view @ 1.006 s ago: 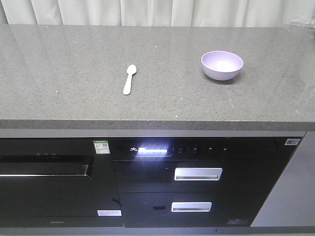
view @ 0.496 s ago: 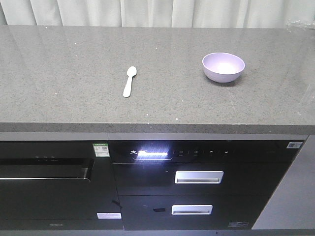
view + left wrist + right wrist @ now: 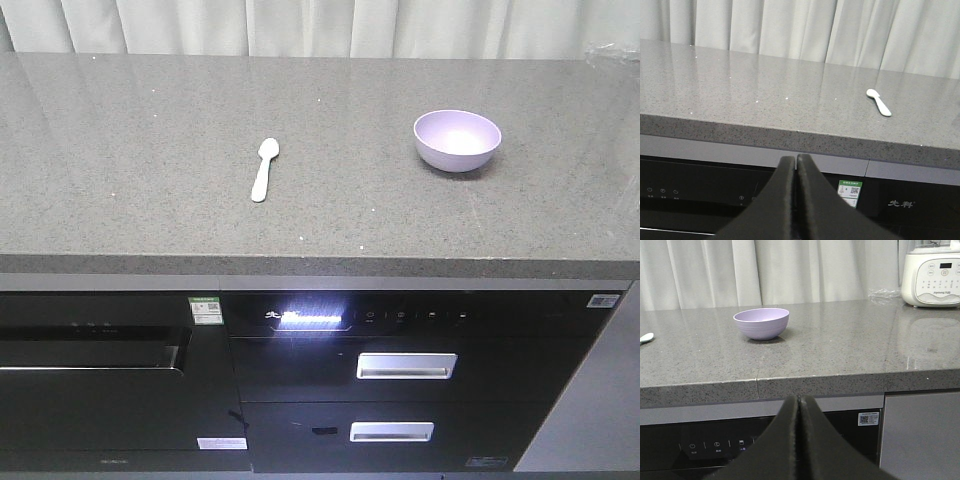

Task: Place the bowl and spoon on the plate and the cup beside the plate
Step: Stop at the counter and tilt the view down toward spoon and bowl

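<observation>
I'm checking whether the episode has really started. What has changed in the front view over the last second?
Nothing was taken hold of or let go. The whole front view slid slightly downward, counter, spoon and bowl together, so the camera shifted, not the things. Spoon and bowl keep their spots, apart. The left end effector and right end effector are shut and empty.

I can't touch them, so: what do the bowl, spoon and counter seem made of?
The bowl looks like smooth matte lavender plastic, evenly coloured. The spoon seems pale moulded plastic, thin and plain. The counter looks like polished speckled grey stone, perhaps quartz; it reflects the curtain.
</observation>
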